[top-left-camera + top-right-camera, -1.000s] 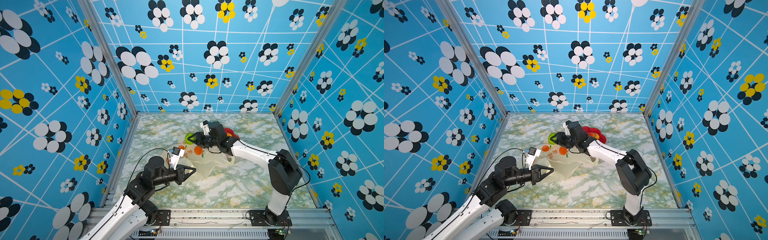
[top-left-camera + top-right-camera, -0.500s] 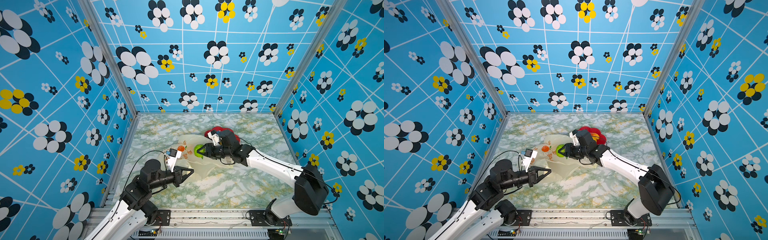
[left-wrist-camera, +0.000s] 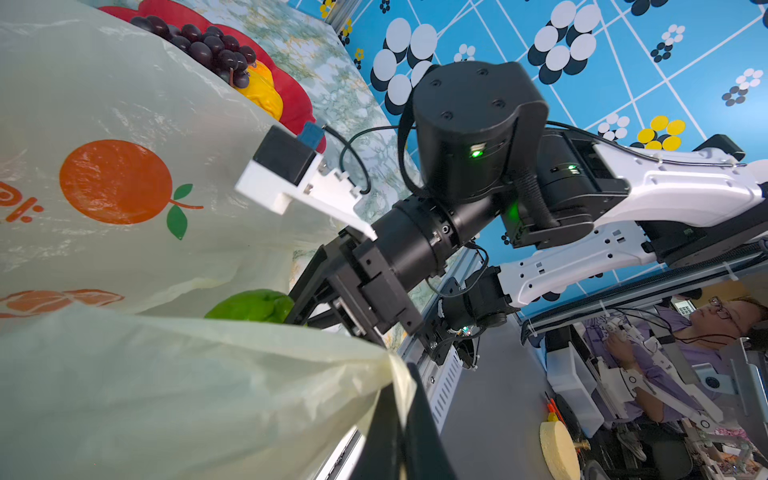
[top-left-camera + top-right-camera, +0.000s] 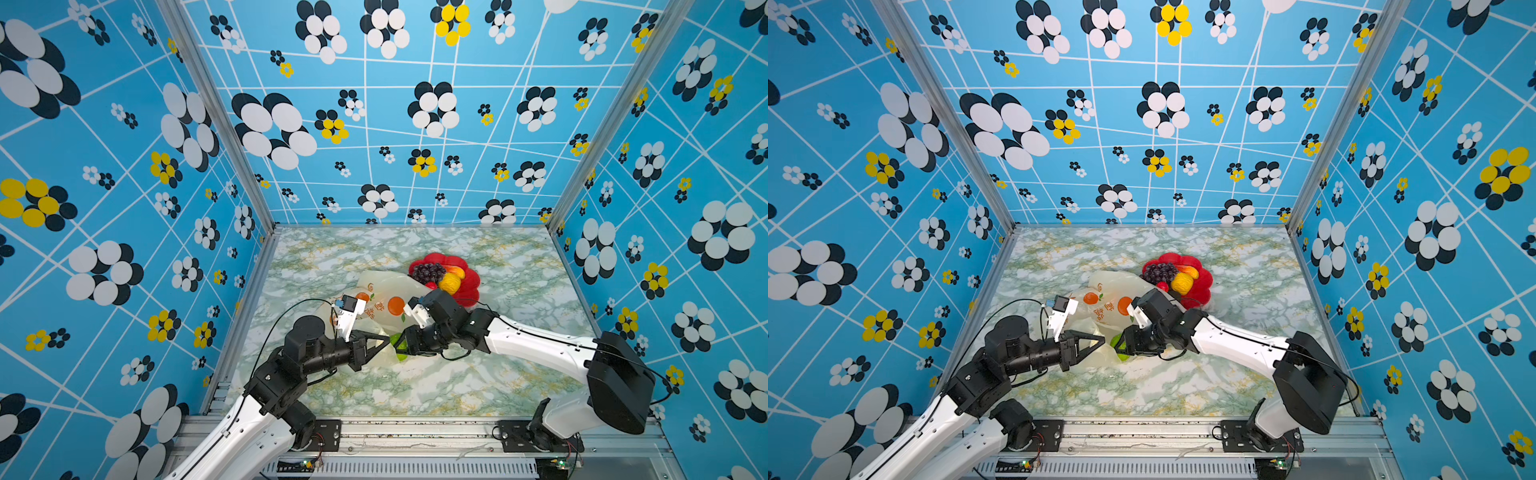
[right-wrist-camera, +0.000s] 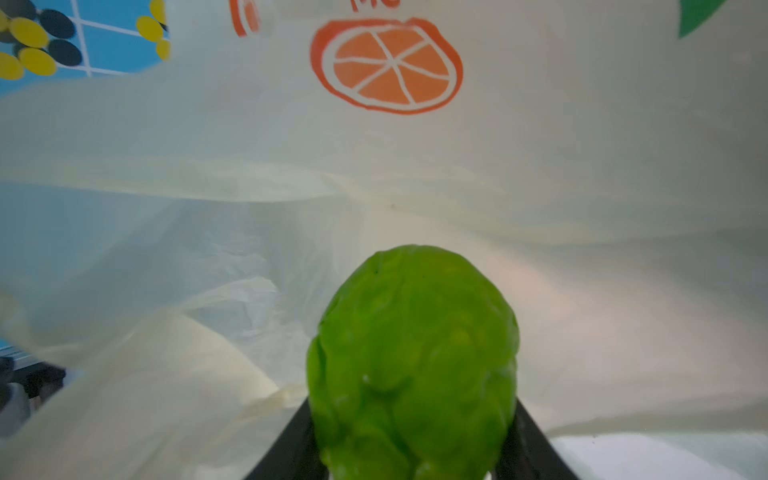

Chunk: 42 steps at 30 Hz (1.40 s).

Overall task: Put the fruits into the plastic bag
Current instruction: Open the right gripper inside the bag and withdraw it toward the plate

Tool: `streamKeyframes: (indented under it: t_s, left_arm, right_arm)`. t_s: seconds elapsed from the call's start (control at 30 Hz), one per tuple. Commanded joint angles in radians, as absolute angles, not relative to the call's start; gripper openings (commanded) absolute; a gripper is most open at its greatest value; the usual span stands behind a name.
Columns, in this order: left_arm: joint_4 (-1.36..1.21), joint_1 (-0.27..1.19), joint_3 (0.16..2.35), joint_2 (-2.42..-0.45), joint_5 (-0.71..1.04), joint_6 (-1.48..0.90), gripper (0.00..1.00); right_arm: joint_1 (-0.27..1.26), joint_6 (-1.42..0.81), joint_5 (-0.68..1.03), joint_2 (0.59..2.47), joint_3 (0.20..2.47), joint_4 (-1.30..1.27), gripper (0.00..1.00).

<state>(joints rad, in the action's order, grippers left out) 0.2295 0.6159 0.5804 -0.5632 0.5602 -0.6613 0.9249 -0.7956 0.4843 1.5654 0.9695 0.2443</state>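
The cream plastic bag [image 4: 384, 305] [image 4: 1106, 305] with orange prints lies mid-table. My left gripper [image 4: 385, 340] [image 4: 1101, 343] [image 3: 399, 388] is shut on the bag's front edge and holds the mouth up. My right gripper [image 4: 400, 347] [image 4: 1120, 348] [image 5: 413, 419] is shut on a lumpy green fruit [image 4: 395, 338] [image 4: 1116, 341] [image 3: 249, 305] [image 5: 415, 353] at the bag's mouth, with bag film [image 5: 540, 166] all around it. Purple grapes [image 4: 428, 272] [image 3: 208, 45], a yellow lemon [image 4: 449, 284] [image 4: 1182, 283] and a red-yellow mango [image 4: 457, 272] lie on the plate.
The red flower-shaped plate [image 4: 471, 286] [image 4: 1205, 286] [image 3: 297, 106] sits just behind the bag, right of centre. Both arms meet at the bag's front end, fingertips almost touching. Blue patterned walls enclose the marble table [image 4: 457, 382] on three sides.
My right gripper has carried the green fruit from above the bag near the plate toward the front, down to the bag's mouth. The left gripper has kept its hold on the bag's edge.
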Motion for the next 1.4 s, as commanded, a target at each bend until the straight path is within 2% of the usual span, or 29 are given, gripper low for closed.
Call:
streamKeyframes:
  t_s: [0.0, 0.13, 0.3, 0.4, 0.57, 0.67, 0.9, 1.07, 1.2, 1.37]
  left_arm:
    - [0.178, 0.623, 0.591, -0.554, 0.567, -0.656, 0.00]
    - [0.127, 0.630, 0.583, -0.555, 0.575, -0.664, 0.00]
    - [0.050, 0.644, 0.574, -0.567, 0.582, -0.685, 0.00]
    - [0.000, 0.655, 0.552, -0.576, 0.597, -0.701, 0.00]
    - [0.009, 0.659, 0.519, -0.551, 0.592, -0.708, 0.00]
    - [0.034, 0.658, 0.499, -0.497, 0.563, -0.713, 0.00]
    - [0.150, 0.655, 0.501, -0.413, 0.497, -0.660, 0.00]
    - [0.089, 0.653, 0.491, -0.448, 0.489, -0.662, 0.00]
    - [0.019, 0.653, 0.484, -0.504, 0.507, -0.674, 0.00]
    - [-0.011, 0.653, 0.484, -0.528, 0.517, -0.683, 0.00]
  right_arm:
    - [0.955, -0.787, 0.512, 1.616, 1.018, 0.228, 0.34]
    - [0.957, -0.841, 0.473, 1.692, 1.044, 0.153, 0.34]
    - [0.956, -0.972, 0.342, 1.764, 1.072, -0.042, 0.33]
    - [0.946, -0.965, 0.267, 1.818, 1.158, -0.077, 0.32]
    - [0.879, -0.988, 0.226, 1.891, 1.299, -0.203, 0.32]
    - [0.814, -1.023, 0.206, 1.882, 1.303, -0.287, 0.32]
    - [0.749, -0.900, 0.195, 1.724, 1.249, -0.142, 0.33]
    - [0.752, -0.862, 0.276, 1.678, 1.174, -0.073, 0.34]
    - [0.778, -0.875, 0.329, 1.716, 1.131, -0.088, 0.34]
    - [0.816, -0.915, 0.408, 1.862, 1.221, -0.122, 0.36]
